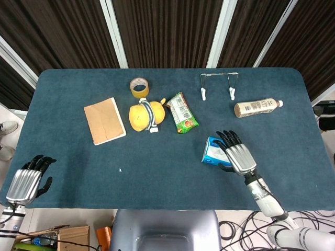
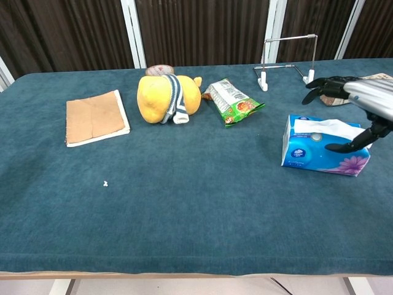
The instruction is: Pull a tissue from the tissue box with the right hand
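The blue tissue box lies at the right of the table, with a white tissue sticking out of its top slot. My right hand hovers over the box's right end, fingers spread and holding nothing; its thumb hangs beside the tissue without touching it. From the head camera the right hand hides only part of the tissue box. My left hand hovers open at the table's near left edge, far from the box. It does not show in the chest view.
A brown notebook, tape roll, yellow plush toy and green snack bag lie mid-table. A metal rack and a lying bottle are behind the box.
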